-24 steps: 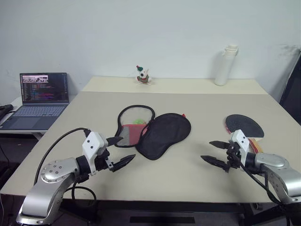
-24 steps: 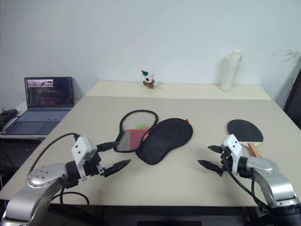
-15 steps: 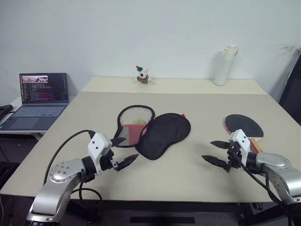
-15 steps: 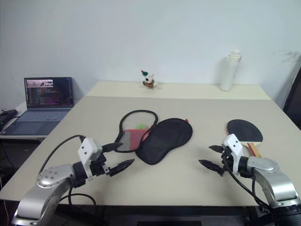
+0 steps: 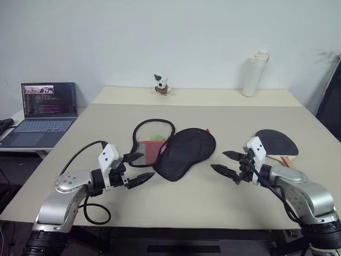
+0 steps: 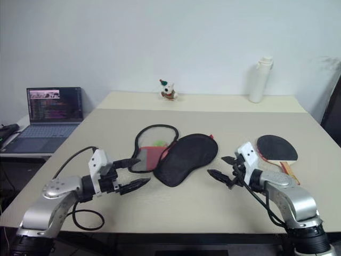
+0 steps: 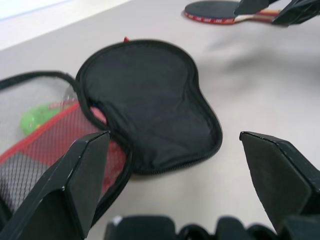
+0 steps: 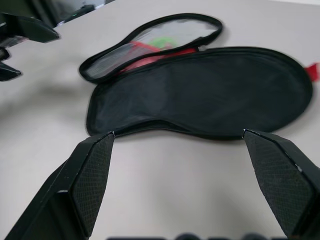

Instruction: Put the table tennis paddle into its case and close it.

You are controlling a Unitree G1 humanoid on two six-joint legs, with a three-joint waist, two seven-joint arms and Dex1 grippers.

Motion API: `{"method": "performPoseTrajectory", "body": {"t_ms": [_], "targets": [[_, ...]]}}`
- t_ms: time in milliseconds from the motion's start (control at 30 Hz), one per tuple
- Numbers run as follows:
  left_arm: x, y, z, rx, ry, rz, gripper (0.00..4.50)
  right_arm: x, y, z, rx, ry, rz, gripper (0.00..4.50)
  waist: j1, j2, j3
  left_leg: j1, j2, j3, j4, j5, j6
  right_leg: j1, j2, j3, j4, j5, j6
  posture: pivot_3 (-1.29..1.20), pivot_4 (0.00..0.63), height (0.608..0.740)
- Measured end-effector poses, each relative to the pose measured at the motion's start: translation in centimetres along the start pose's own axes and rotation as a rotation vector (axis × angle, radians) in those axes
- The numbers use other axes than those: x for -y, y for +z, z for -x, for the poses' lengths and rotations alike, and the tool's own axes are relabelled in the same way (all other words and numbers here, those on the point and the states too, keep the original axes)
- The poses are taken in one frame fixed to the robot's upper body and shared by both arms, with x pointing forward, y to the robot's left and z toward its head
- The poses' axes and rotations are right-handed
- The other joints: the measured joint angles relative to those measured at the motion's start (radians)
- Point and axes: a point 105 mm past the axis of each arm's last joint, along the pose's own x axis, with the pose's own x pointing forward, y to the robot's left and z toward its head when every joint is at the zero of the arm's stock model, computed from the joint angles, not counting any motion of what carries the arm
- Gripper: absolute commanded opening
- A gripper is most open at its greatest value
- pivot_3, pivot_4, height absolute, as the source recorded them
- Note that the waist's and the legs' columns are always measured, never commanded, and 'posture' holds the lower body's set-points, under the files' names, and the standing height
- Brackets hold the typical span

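Note:
The case [image 5: 186, 152] lies unzipped and spread flat at the table's middle, its black half toward the right. Its mesh half [image 5: 152, 141] with the red end is on the left, and a small green ball [image 7: 37, 115] sits under the mesh. The table tennis paddle [image 5: 277, 143] lies flat to the right, black face up, with its handle toward the near right. My left gripper [image 5: 147, 165] hovers open just near-left of the case, holding nothing. Between the case and the paddle, my right gripper [image 5: 218, 160] is also open and holds nothing.
An open laptop [image 5: 48, 101] sits on a low side table at the left. A white bottle [image 5: 256, 73] and a small toy figure [image 5: 161, 85] stand on the far table. The table's front edge [image 5: 176, 226] runs just below both arms.
My right gripper has moved left, away from the paddle and closer to the case. The left gripper has shifted slightly toward the case. Both stay open.

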Motion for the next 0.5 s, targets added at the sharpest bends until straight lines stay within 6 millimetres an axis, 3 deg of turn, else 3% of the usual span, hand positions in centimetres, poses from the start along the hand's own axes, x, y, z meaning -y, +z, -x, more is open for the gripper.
{"method": "performPoseTrajectory", "body": {"t_ms": [133,267,367,500], "targets": [[-0.8,0.2,-2.2,-0.004,-0.054,-0.015,4.50,-0.7,0.7,2.0,-0.031,0.041,0.078,4.49,0.018,-0.001,0.000,0.000,-0.001,0.000,0.000,0.000,0.000,0.001,0.000,-0.001,-0.001,0.000,0.000,0.00,0.150,0.740],[-1.1,0.1,-3.1,-0.011,-0.092,-0.031,4.50,-2.4,0.2,2.5,-0.053,0.106,0.078,4.49,0.010,-0.001,0.001,0.000,0.000,0.001,0.000,-0.001,0.001,0.000,0.001,0.000,-0.002,0.000,0.000,0.00,0.150,0.740],[-1.4,0.6,-3.9,0.004,-0.105,-0.043,4.50,-2.7,0.5,2.1,-0.042,0.094,0.068,4.49,0.004,-0.001,0.001,0.000,0.000,0.001,0.001,-0.001,0.001,0.000,0.002,0.000,0.000,0.000,0.000,0.00,0.150,0.740],[-1.5,0.7,-3.7,0.006,-0.118,-0.050,4.50,-3.3,0.5,-0.2,-0.023,0.070,-0.033,4.49,-0.008,-0.001,0.001,0.001,0.002,0.001,0.000,-0.001,0.001,0.000,0.004,0.001,0.001,0.000,0.000,0.00,0.150,0.740]]}}
